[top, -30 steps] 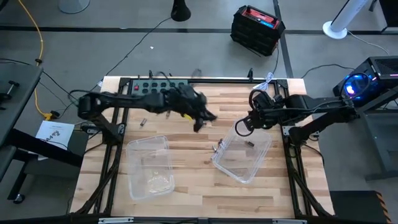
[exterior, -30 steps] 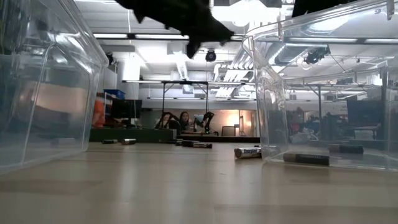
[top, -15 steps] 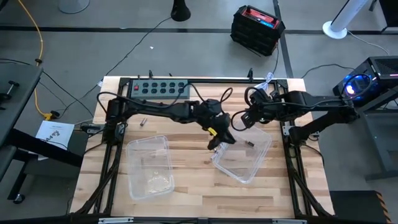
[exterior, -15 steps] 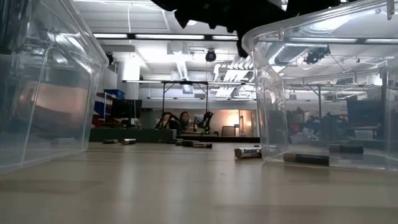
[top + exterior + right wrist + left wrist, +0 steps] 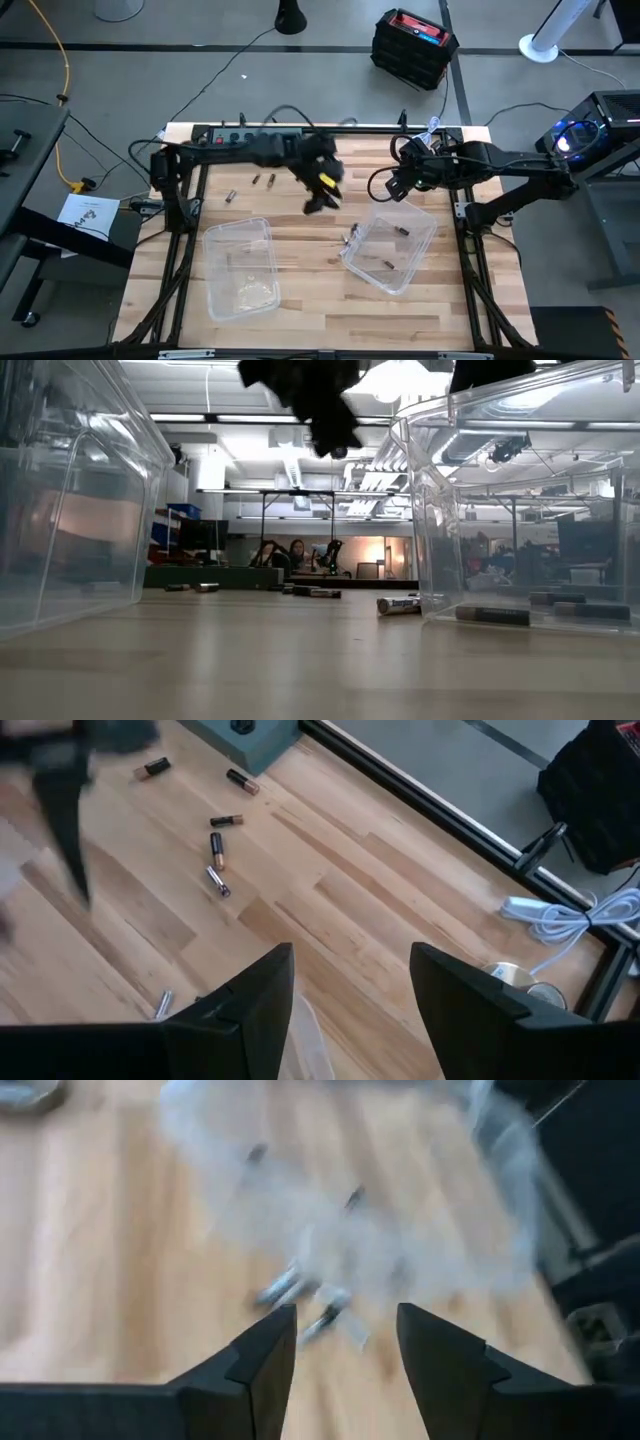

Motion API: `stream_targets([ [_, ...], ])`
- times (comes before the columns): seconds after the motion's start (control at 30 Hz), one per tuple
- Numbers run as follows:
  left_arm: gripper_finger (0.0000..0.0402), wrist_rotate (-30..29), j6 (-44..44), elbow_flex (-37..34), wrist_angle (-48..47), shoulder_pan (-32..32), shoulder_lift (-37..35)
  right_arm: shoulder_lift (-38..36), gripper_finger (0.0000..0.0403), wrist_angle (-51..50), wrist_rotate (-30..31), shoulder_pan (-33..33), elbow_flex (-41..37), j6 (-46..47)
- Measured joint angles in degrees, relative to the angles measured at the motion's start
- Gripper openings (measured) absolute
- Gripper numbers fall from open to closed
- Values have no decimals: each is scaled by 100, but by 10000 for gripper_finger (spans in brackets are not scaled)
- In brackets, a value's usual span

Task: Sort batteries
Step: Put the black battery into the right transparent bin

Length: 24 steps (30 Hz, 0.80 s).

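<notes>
- Batteries lie in three places: a few loose ones (image 5: pixel 262 181) near the counter's (image 5: pixel 300 310) far edge toward its left side, a small cluster (image 5: pixel 350 237) at mid-counter just beside the right bin's left wall, and two (image 5: pixel 402 231) inside that bin.
- Right bin (image 5: pixel 415 270), clear plastic, sits askew on the right half of the counter; the left bin (image 5: pixel 222 242), also clear, sits on the left half, well apart from it.
- Left hand (image 5: pixel 312 205) hovers above the counter's middle, between the far loose batteries and the cluster, with its two fingers (image 5: pixel 262 1360) spread apart and nothing between them.
- From the left wrist view, the cluster and the right bin show blurred beyond those fingers.
- Right hand (image 5: pixel 378 186) hangs above the right bin's far edge, fingers (image 5: pixel 455 995) parted and holding nothing.
- From table level, one battery (image 5: pixel 397 604) lies just outside the right bin's wall, and dark ones (image 5: pixel 492 615) rest on the bin floor.
- Power strip (image 5: pixel 225 137) runs along the counter's far edge, on its left part.
</notes>
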Motion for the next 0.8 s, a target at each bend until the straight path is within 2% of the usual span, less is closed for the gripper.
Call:
stream_targets([
  [0.17, 170, -671, 1091, -680, -229, 565, 3, 0, 196, 239, -133, -209, 0, -323],
  [0.3, 170, -1503, 2070, -949, -209, 612, 383, 0, 196, 452, -248, -327, 0, -460],
  [0.4, 170, -2180, 2362, -949, 44, 569, 792, 0, 196, 576, -248, -354, 0, -502],
  [0.5, 170, -2581, 2439, -949, 241, 558, 1151, 0, 196, 636, -239, -352, 0, -501],
  [0.6, 170, -2811, 2391, -945, 187, 563, 1461, 0, 196, 647, -242, -352, 0, -472],
  [0.7, 169, -2710, 2362, -908, 66, 583, 1641, 0, 196, 653, -241, -352, 0, -456],
  [0.8, 146, -2620, 2245, -905, -45, 560, 1747, 0, 196, 662, -243, -352, 0, -456],
])
